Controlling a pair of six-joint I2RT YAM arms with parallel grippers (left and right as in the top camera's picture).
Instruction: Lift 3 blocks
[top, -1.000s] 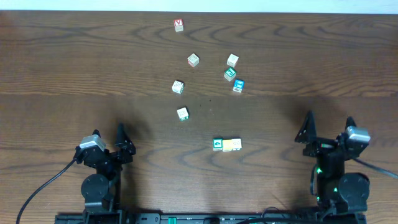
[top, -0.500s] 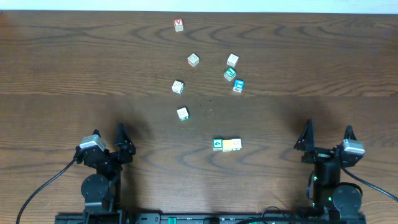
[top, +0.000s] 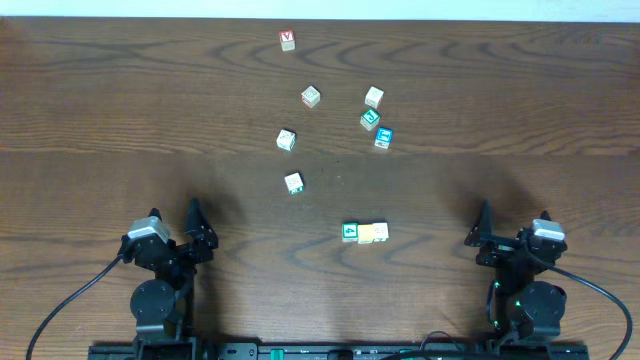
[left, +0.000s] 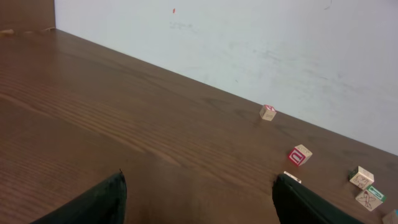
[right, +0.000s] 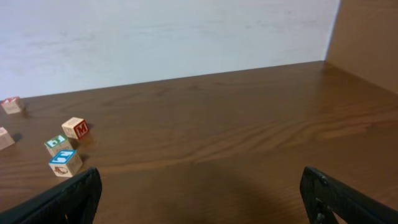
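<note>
- The table (top: 120, 110) is dark brown wood, seen from above, with both arms parked at its near edge.
- The three blocks to lift sit in a short touching row on the table, a little right of centre and nearer the arms than the other cubes.
- In that row the green block (top: 350, 231) is at the left end, the yellow block (top: 366, 233) is in the middle, and the pale block (top: 380, 232) is at the right end. Its markings are too small to read from above.
- The left gripper (top: 173, 212) rests at the near left, its fingers spread wide with nothing between them, well apart from the row.
- The right gripper (top: 514, 214) rests at the near right, also spread wide and empty, well apart from the row.
- Farther back lie scattered cubes: a green-edged block (top: 294, 183) alone left of centre, and a teal block (top: 370, 119) just beside a blue block (top: 383, 138).
- A red-topped block (top: 288, 40) sits farthest away, near the far edge.
- Both wrist views show a pale wall (right: 168, 37) behind the table.
</note>
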